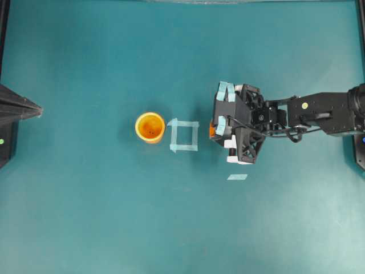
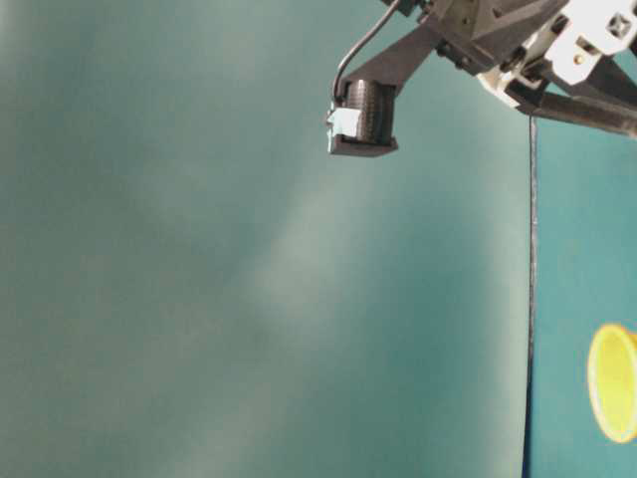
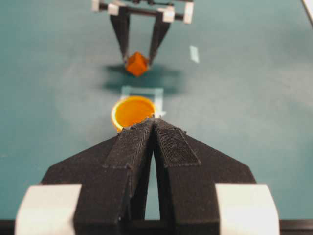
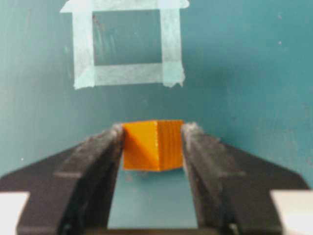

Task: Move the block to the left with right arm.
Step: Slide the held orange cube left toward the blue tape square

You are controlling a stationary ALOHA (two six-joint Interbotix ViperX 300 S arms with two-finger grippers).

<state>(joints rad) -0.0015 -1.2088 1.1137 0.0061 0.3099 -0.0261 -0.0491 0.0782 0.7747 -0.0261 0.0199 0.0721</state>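
Observation:
The block (image 4: 152,144), a small orange cube, sits pinched between the two black fingers of my right gripper (image 4: 152,142), which is shut on it. From overhead, just a sliver of the block (image 1: 211,131) peeks out under the right gripper (image 1: 218,127), right of the tape square. The left wrist view shows the block (image 3: 137,64) held at the tips of the right gripper (image 3: 139,58), with a shadow on the table beneath it. My left gripper (image 3: 154,120) is shut with nothing in it and rests folded at the table's left edge (image 1: 28,108).
A yellow-orange cup (image 1: 150,127) stands upright just left of a pale blue tape square outline (image 1: 184,135). A short strip of tape (image 1: 237,177) lies below the right gripper. Teal table surface spreads all around.

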